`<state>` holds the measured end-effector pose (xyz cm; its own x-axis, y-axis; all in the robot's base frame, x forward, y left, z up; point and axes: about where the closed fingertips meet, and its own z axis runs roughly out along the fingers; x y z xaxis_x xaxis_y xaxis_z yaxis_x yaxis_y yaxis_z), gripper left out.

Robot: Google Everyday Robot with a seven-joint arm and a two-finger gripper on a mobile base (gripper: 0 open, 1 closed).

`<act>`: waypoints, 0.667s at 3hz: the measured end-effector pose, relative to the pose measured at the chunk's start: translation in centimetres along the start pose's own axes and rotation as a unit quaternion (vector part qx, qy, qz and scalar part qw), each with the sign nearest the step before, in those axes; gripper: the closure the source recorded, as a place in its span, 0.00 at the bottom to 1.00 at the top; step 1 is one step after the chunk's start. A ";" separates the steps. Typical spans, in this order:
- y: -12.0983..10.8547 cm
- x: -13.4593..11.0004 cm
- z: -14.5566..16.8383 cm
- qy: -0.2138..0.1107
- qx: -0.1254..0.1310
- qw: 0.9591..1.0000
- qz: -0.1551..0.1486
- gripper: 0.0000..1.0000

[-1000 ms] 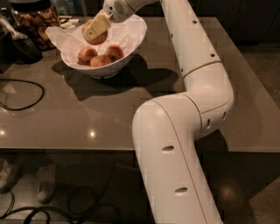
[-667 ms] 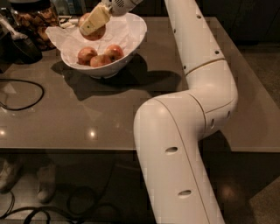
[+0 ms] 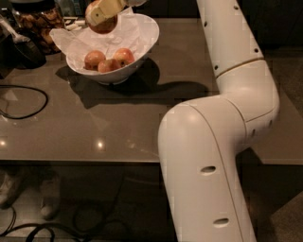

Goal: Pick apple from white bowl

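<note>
- Camera view: we find the gripper (image 3: 103, 13) at the top edge of the frame, toward 11 o'clock, at the end of the white arm (image 3: 222, 142) that rises from 5 o'clock and bends back across the table (image 3: 123, 132)
- Its fingers are closed around the apple (image 3: 104, 26); one pale finger lies across the upper face of the fruit, and the reddish underside shows below it
- The apple hangs in the air above the white bowl (image 3: 118, 75), over the bowl's rim at about 11 o'clock, and touches neither the rim nor the crinkled paper (image 3: 135, 35) lining it
- Three smaller apples (image 3: 109, 64) lie together in the bottom of the bowl, well below the held one and apart from it
- The glass jar (image 3: 40, 19) stands just beyond the bowl at its 10 o'clock, and a dark cable (image 3: 28, 101) loops on the table at the bowl's 8 o'clock
- We judge the task nearly complete: the grasp is made and the apple is out of the bowl
- What we think is left is small: keeping the grip firm and carrying the fruit fully clear of the rim; a slip here would drop it back onto the paper or the other apples
</note>
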<state>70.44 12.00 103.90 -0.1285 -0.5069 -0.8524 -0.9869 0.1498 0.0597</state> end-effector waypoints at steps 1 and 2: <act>1.9 -0.7 -1.4 -0.011 -0.013 1.000 0.014 1.00; 3.5 -0.9 -2.2 -0.017 -0.021 0.999 0.023 1.00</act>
